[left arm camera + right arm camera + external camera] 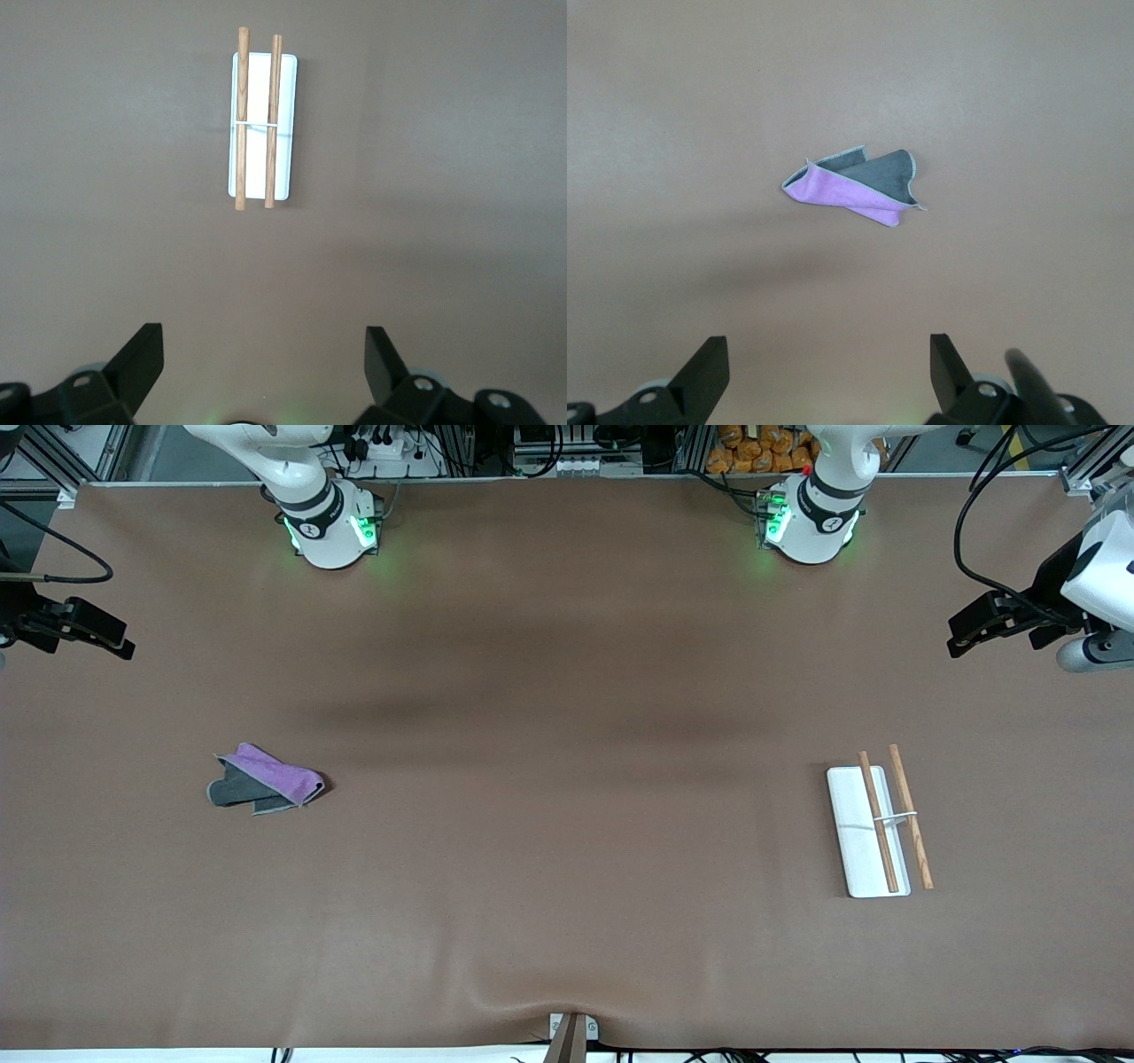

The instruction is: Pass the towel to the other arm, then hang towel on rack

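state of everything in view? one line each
towel: crumpled and folded over on the table, purple and grey faces both showing, toward the right arm's end, not held
rack: standing on the table toward the left arm's end, nothing on its rods
left gripper: open, empty, up over the table by the rack
right gripper: open, empty, up over the table by the towel

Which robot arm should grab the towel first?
Probably the right arm: the towel lies crumpled at its end of the table, under the open right gripper. The left gripper is open above the rack.

Left gripper [263,359] raised, fingers wide; right gripper [828,359] likewise — both waiting
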### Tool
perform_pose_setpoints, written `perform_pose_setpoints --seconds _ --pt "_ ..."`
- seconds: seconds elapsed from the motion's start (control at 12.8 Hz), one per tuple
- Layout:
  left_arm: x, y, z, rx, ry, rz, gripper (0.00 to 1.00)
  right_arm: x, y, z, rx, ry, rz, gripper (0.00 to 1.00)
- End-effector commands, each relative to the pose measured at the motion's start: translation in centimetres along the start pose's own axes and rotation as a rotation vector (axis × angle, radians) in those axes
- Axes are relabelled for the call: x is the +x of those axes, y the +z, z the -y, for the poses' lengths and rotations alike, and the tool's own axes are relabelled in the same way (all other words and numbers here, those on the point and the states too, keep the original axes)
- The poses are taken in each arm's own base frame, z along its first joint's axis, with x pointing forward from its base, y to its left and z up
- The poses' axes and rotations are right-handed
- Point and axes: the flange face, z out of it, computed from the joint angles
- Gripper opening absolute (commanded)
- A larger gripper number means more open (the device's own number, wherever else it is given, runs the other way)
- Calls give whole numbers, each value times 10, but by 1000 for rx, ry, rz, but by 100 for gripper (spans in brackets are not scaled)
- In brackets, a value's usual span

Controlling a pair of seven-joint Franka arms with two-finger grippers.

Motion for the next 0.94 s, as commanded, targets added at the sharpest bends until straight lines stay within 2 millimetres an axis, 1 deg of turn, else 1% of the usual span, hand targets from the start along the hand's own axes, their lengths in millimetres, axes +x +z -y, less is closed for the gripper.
perform_pose_setpoints --seconds 0.0,0.31,0.47,0.86 --pt "-4 -8 2 17 14 -4 100 -6 -6 -2 -20 -6 -10 100" --pt "-4 -10 0 16 17 -10 100 -6 -6 -3 -20 -4 -5 100" --pt "-4 -16 -3 13 22 -22 100 -6 -5 -3 -20 -4 -4 100" --pt "-2 -10 -4 13 27 -10 100 -1 2 -4 -22 -2 7 100"
